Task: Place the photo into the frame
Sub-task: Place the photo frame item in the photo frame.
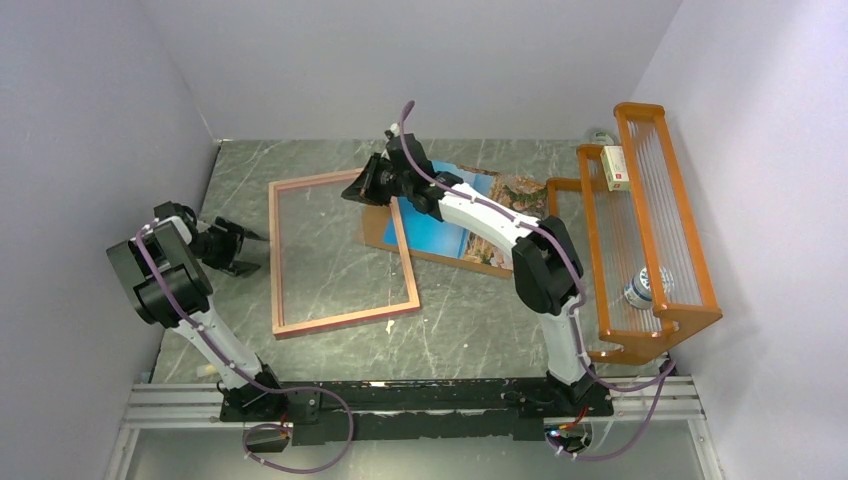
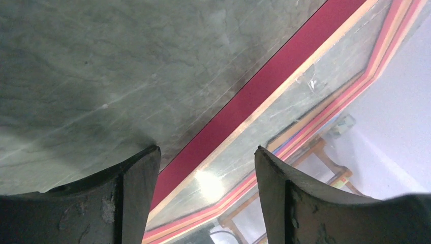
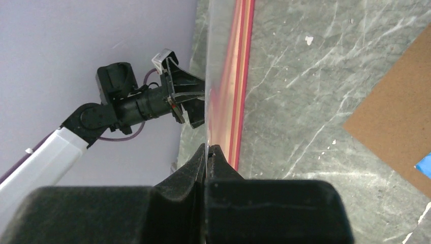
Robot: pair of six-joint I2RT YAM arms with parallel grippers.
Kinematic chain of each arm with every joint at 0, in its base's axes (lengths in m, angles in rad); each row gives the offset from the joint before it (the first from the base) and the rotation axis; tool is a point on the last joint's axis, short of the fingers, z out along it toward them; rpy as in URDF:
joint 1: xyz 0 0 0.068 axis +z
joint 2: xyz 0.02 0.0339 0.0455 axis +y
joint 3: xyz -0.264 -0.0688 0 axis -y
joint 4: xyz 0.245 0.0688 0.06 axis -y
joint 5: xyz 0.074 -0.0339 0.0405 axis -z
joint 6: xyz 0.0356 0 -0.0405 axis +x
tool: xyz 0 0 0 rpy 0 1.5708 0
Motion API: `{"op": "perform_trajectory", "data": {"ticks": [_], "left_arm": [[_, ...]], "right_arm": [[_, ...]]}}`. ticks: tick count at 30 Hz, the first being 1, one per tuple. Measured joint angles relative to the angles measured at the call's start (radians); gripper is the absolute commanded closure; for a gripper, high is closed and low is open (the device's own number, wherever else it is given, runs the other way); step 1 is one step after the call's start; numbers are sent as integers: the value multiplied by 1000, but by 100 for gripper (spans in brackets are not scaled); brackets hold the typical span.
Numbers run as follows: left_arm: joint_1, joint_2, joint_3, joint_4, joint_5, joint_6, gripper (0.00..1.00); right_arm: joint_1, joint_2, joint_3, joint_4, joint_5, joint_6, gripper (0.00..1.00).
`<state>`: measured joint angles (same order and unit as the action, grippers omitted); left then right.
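The frame (image 1: pixel 340 255) lies on the table with its pale wood back up; its pink edge (image 2: pixel 264 86) and a shiny clear pane show in the left wrist view. My right gripper (image 1: pixel 362 185) is shut on the thin edge of a clear sheet, above the frame's far right corner (image 3: pixel 207 146). My left gripper (image 1: pixel 245 240) is open and empty, low over the table just left of the frame's left side (image 2: pixel 206 150). The photo (image 1: pixel 450 220), blue sea and rocks face up, lies on the brown backing board (image 1: pixel 380 232) right of the frame, partly hidden by my right arm. Its blue corner (image 3: pixel 424 168) shows in the right wrist view.
An orange wire rack (image 1: pixel 650 230) stands at the right wall, holding a small box (image 1: pixel 617 167) and a tin (image 1: pixel 645 287). Walls close in on the left, back and right. The left arm (image 3: pixel 137 99) shows in the right wrist view. The backing board (image 3: pixel 396 117) lies right of the frame.
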<state>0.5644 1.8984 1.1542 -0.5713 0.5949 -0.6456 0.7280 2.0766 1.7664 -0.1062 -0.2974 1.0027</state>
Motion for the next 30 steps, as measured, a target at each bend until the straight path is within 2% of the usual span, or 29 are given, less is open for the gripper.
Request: {"op": "perform_trajectory", "data": {"ticks": [9,17,30], "left_arm": [[-13,32,10,6,62,18,29],[-30,46,31,-20,63,50,28],[-51,63,51,-47,63,77,30]], "right_arm": [[-3,33,23,-31,-2,-41,100],[-31,37,18,-50,-37,-63,100],[-72,37,-129,10,-63,-76,100]]}}
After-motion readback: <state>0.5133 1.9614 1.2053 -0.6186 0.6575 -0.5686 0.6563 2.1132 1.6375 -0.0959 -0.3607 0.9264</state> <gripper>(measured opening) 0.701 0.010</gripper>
